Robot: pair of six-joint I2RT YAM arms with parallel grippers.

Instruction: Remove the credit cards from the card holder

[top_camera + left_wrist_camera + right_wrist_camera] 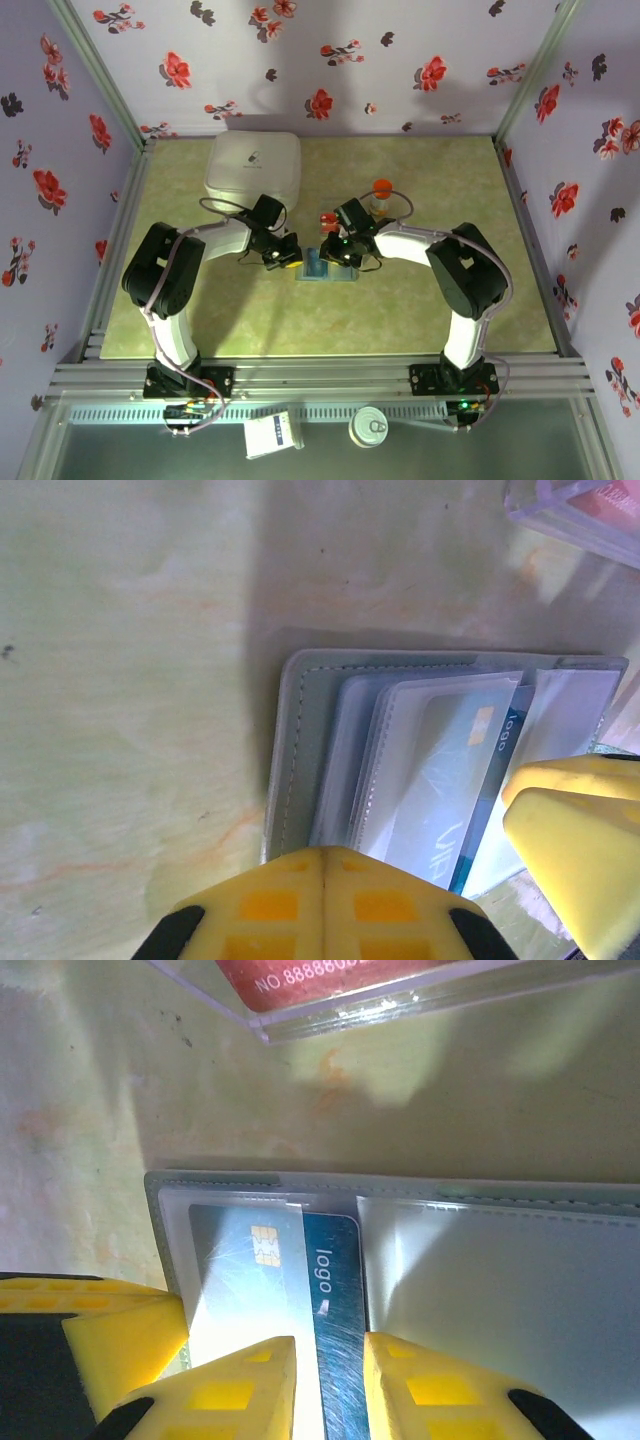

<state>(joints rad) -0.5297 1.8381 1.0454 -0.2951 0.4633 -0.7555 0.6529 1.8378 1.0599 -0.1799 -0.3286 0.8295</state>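
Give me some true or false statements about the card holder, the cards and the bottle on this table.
1. The card holder lies open on the table. True.
2. The left tool is wide open. False: its fingers are shut together at the holder's edge.
3. A blue card with a chip sits partly tucked into the holder. True.
4. The orange-capped bottle stands on the white box. False: it is on the table, to the right of the box and apart from it.
5. The red card is inside the holder. False: it lies in a clear case beyond the holder.
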